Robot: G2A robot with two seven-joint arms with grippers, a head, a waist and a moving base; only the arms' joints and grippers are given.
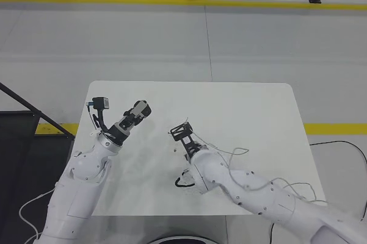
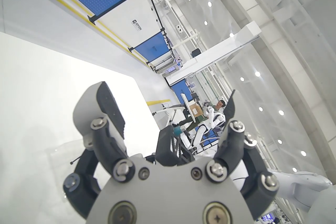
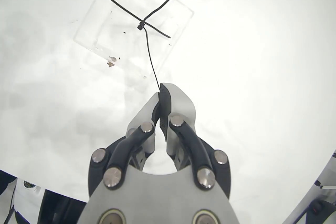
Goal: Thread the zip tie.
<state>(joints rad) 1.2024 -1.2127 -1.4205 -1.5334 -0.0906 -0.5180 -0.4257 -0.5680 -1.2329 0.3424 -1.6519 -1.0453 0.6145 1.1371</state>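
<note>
1. Above the table (image 3: 249,51), gripping a black zip tie (image 3: 149,51) by its thin strap with the right claw (image 3: 160,93), pinched tight
2. Holding the left claw (image 2: 168,95) spread wide, empty, raised off to one side
3. Probably mid-threading; cannot tell whether through the small square head (image 3: 141,25)
4. Next, likely: open the right claw, let go of the strap
5. Slim, bendy plastic, crossing a second tie (image 3: 118,3) over a clear, stiff, square sheet (image 3: 97,30)

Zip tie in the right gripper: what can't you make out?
Right wrist view: whether anything runs through the zip tie head; too small to tell.
Right wrist view: end of the held zip tie, hidden inside the right gripper.
Top view: it is too thin to follow.
</note>
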